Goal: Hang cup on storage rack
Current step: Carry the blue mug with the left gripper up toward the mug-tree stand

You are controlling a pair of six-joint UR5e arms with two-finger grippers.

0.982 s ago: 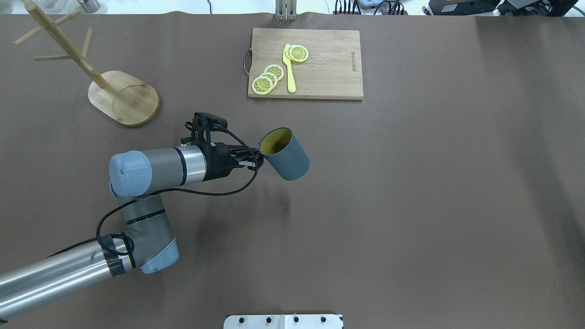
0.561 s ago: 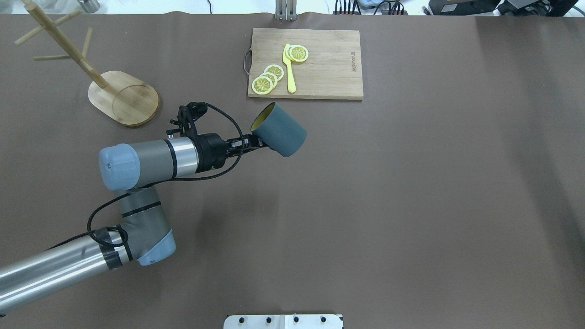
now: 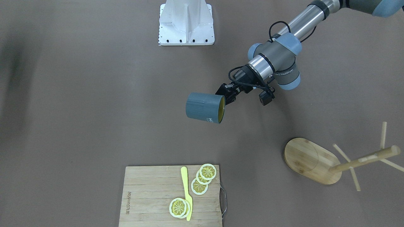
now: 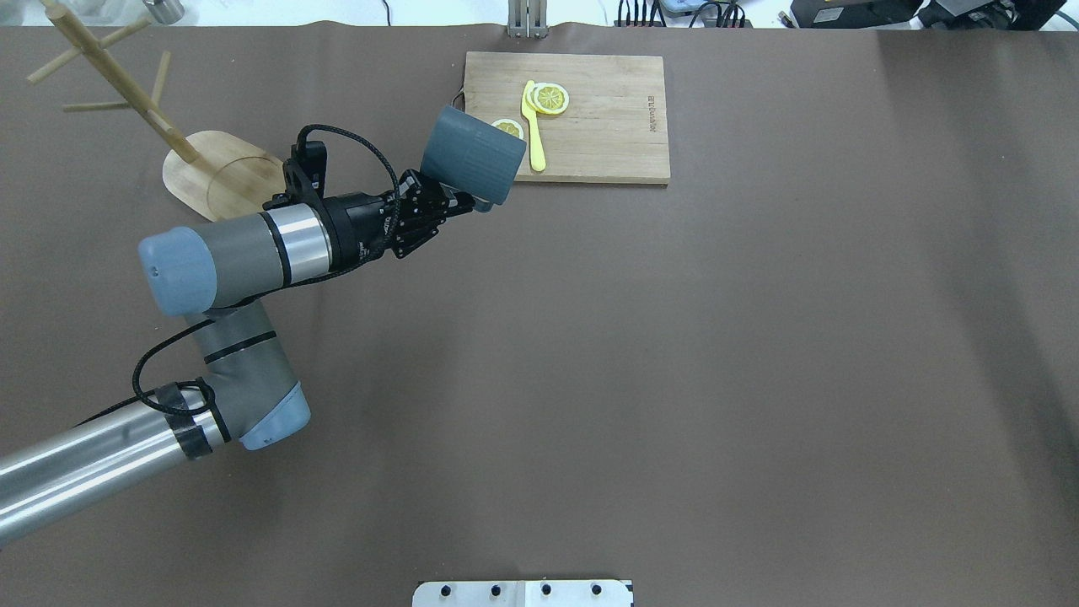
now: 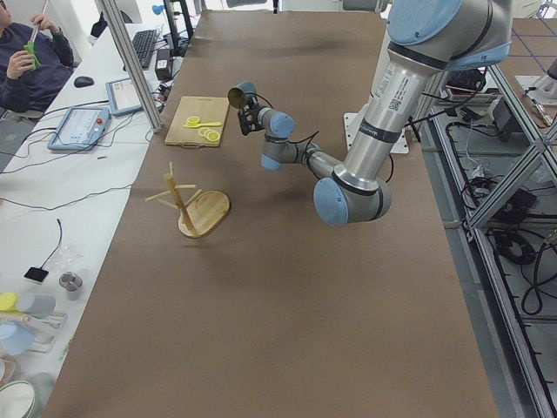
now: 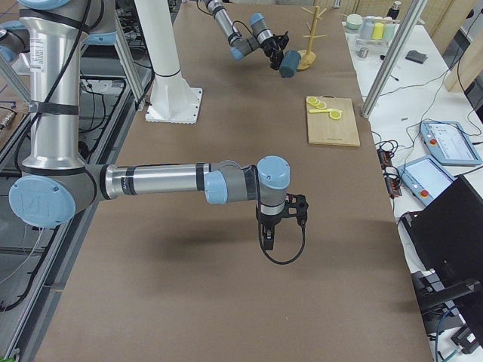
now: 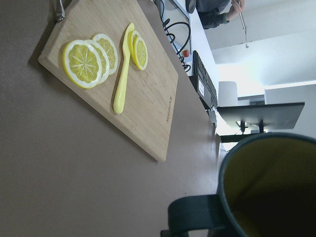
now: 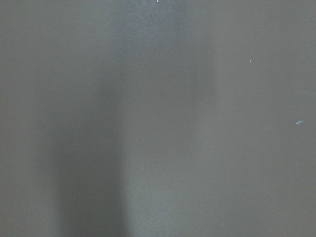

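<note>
**Supervisor:** Step in hand?

**Inspector:** Transport. The left gripper (image 4: 455, 205) is clamped on the cup (image 4: 470, 156) at its mouth end, apparently at the squarish handle (image 7: 195, 217); the exact purchase is hidden. The cup is off the table and lies nearly on its side. In the overhead view it overlaps the near-left corner of the cutting board (image 4: 590, 126). The storage rack (image 4: 211, 164) stands well apart, toward the robot's left, and nothing hangs on its pegs (image 4: 105, 106).

**Supervisor:** The other arm?

**Inspector:** The right gripper (image 6: 270, 235) hangs low over bare table, far from the work. It shows only in the side view, so I cannot tell how its jaws stand.

**Supervisor:** Next requirement?

**Inspector:** In my judgement, carry the cup left to the rack, turn the handle loop to face a free peg, then thread it on before release. The pegs are thin, so alignment is the risk.

**Supervisor:** Change from a second ago?

**Inspector:** The cup has travelled away from the robot and leftward. It showed its yellow interior to the overhead camera; now only the dark wall shows. The forearm has swung toward the rack.
</note>
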